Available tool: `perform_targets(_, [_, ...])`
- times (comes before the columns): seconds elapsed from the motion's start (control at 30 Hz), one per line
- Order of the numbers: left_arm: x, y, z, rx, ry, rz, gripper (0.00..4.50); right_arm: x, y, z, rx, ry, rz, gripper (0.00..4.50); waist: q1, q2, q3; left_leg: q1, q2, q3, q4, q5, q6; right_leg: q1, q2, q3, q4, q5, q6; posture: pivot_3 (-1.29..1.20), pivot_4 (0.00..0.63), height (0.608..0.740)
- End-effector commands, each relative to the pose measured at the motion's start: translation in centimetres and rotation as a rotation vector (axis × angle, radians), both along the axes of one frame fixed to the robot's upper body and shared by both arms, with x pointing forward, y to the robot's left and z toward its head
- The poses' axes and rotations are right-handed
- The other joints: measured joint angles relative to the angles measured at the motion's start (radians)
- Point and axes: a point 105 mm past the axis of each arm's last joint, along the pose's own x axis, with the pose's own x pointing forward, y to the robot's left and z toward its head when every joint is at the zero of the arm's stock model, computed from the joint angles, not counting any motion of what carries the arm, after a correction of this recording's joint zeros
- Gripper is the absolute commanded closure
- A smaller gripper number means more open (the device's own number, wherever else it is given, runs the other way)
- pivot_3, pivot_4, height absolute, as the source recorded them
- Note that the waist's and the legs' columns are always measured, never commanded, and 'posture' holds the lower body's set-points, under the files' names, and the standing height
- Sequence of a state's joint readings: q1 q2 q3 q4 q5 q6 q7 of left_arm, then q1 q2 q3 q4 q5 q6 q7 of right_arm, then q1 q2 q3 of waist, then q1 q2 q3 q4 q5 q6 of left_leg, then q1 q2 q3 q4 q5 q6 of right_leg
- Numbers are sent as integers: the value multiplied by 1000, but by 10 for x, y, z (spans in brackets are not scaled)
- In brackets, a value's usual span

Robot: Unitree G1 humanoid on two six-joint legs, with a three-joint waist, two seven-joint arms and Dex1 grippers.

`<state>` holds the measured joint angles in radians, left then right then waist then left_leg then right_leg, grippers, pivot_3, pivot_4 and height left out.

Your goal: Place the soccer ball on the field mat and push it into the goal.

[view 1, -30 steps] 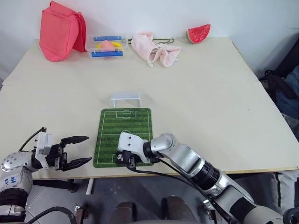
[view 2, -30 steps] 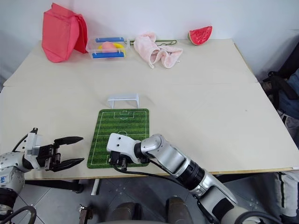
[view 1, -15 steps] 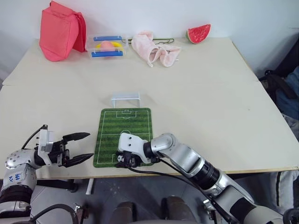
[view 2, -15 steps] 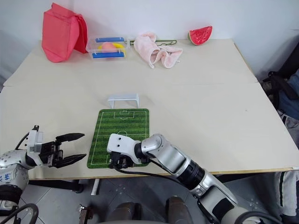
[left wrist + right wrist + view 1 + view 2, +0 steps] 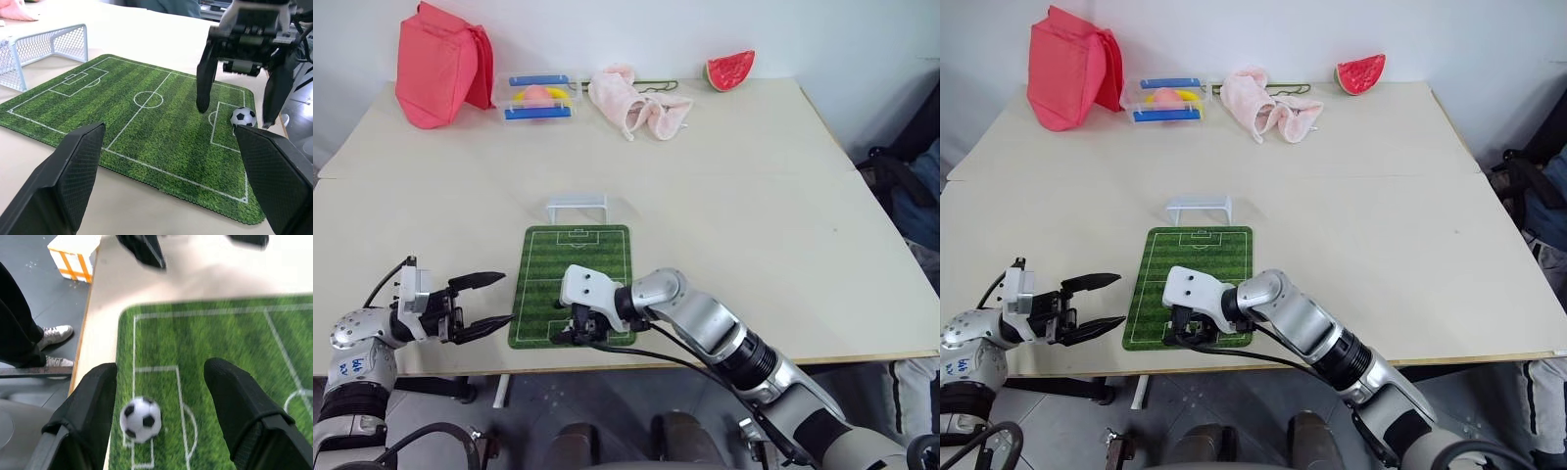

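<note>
Green field mat (image 5: 146, 127) bears the soccer ball (image 5: 243, 116) (near edge), right tool (image 5: 237, 105) spread, empty.

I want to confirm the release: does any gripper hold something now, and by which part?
Nothing is held. The ball lies on the mat between the open right gripper's fingers, untouched. The left gripper is open and empty.
</note>
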<state>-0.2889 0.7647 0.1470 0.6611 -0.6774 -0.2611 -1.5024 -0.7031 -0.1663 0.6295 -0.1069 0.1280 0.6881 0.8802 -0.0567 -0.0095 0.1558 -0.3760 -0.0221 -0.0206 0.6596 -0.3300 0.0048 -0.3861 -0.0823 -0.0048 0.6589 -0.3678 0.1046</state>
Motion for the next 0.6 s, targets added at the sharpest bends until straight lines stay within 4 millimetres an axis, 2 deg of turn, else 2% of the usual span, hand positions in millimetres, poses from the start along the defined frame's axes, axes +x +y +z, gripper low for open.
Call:
perform_targets(0.03, [-8,-2,4,8,-13,-101,0,-12,6,30,78,-10,68,1475,0,0,0,0,0,0,0,0,0,0,0,0,0,0,0,0,150,740])
perform_targets(0.13, [-8,-4,5,1,-13,-110,0,-25,-3,42,98,-43,121,2099,1,0,0,-1,0,0,0,0,0,-1,0,0,0,0,0,0,150,740])
perform_targets(0.4, [-10,-3,5,-1,7,-119,0,-35,-12,32,33,25,70,4488,0,0,0,-1,0,0,0,0,0,-1,0,0,0,0,0,0,150,740])
perform_targets(0.6, [-13,-4,6,-1,21,-135,0,-45,-7,12,36,128,40,4488,1,0,0,-1,0,0,0,0,0,-1,0,0,0,0,0,0,150,740])
